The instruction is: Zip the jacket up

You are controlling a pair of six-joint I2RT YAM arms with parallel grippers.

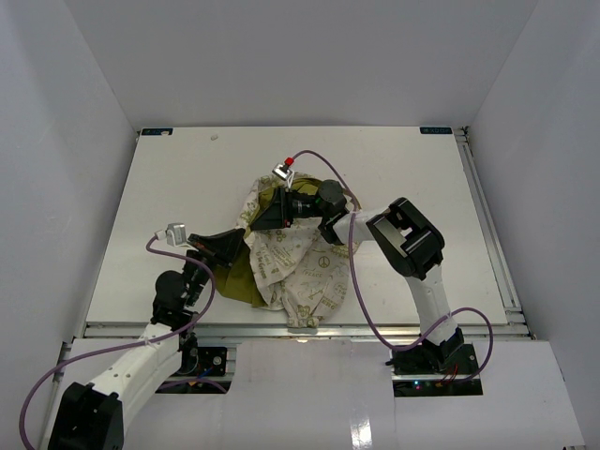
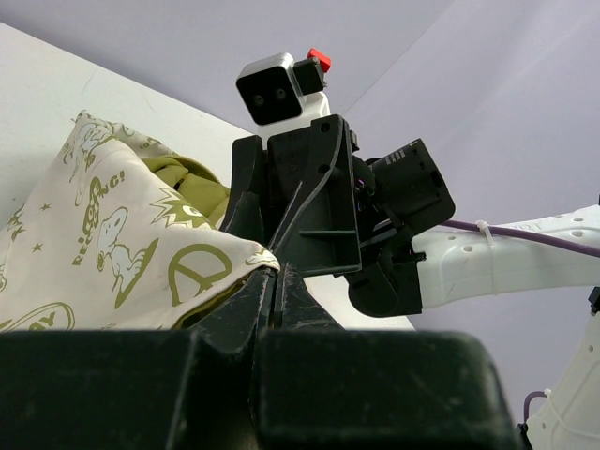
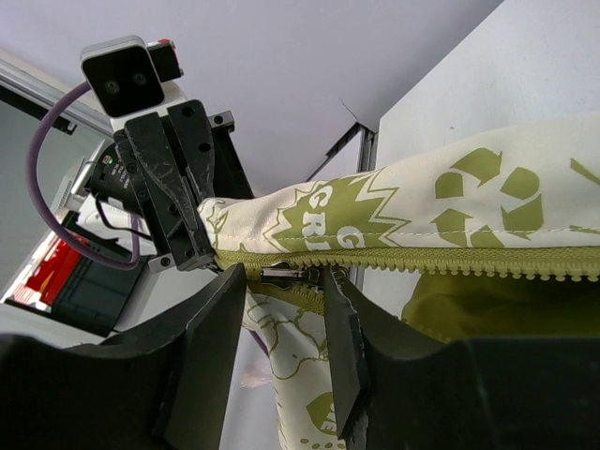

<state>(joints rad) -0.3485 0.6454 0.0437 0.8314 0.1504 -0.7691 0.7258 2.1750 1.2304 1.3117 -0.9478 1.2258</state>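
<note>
Left of centre, top view: left end effector [image 1: 234, 246] pinched shut on the jacket [image 1: 300, 267], gripping the fabric edge at the zipper's end. Confirmed low centre in the left wrist view: cream cloth trapped between both fingers, pulled taut.

Centre of the table [image 1: 169, 187]: jacket in a crumpled heap, partly lifted between the two arms. Olive lining [image 1: 242, 279] exposed on its left side, so front apparently not closed.

Just right of that, upper centre: right end effector [image 3: 283, 286] over the heap, facing the left one. Jaws apart in the right wrist view, one finger on each side of the slider [image 3: 286, 273], no clear contact with it. Not gripping anything yet, judging by the gap.

Further right in that view: zipper teeth [image 3: 450, 260] running off to the right edge of the frame, more lining below. Can't confirm from here whether meshed or a single row; reads as single.

Progress, as a judgement: early.
- Done: anchor end held and tensioned, slider bracketed.
- Left: pinch the slider or its pull tab, then draw it along nearly the whole run, away from the clamped end.
- Slider close beside the left end effector, so little or no travel done.
</note>
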